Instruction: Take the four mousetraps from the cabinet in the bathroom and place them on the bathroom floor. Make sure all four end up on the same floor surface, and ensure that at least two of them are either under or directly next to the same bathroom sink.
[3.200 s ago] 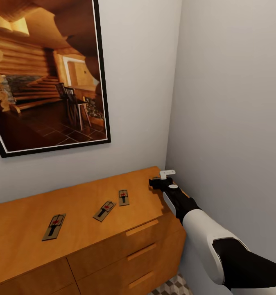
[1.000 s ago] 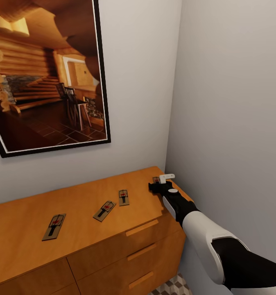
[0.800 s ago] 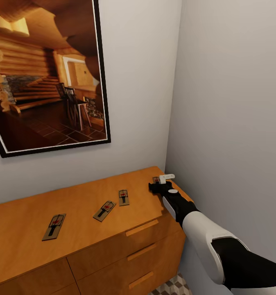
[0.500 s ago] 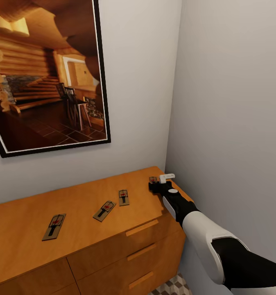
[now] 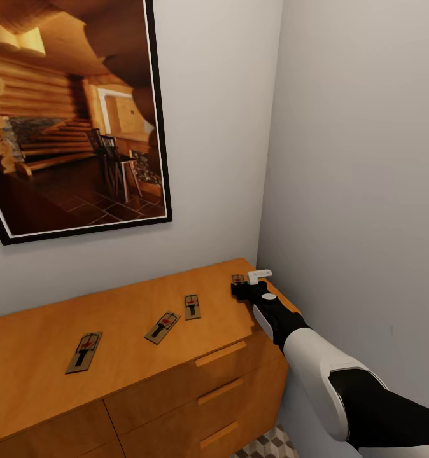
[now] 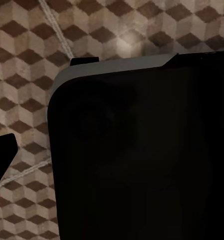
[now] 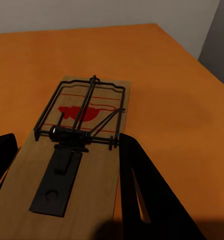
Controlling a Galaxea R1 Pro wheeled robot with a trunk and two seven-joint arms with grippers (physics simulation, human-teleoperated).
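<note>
The orange-brown cabinet (image 5: 132, 381) stands against the wall. Three mousetraps lie apart on its top: one at the left (image 5: 84, 352), one in the middle (image 5: 162, 327), one further right (image 5: 192, 306). A fourth mousetrap (image 7: 79, 145), a flat wooden board with dark wire and a red mark, lies near the cabinet's right end; its tip (image 5: 238, 278) pokes out past my right gripper (image 5: 242, 287). That gripper (image 7: 67, 139) has a dark finger against each long edge of the board. A dark fingertip (image 6: 1, 155) of my left gripper hangs over the cube-patterned bathroom floor (image 6: 22, 50).
A large framed picture (image 5: 68, 121) hangs above the cabinet. The grey side wall (image 5: 361, 191) runs close along the right arm and the cabinet's right end. A patch of floor tiles (image 5: 265, 445) shows below the drawers. A dark block of the robot (image 6: 141, 150) covers much of the left wrist view.
The right gripper has drawn back slightly toward me on the cabinet top, and the visible tip of the fourth mousetrap has shifted a little to the left. The other three traps lie unmoved.
</note>
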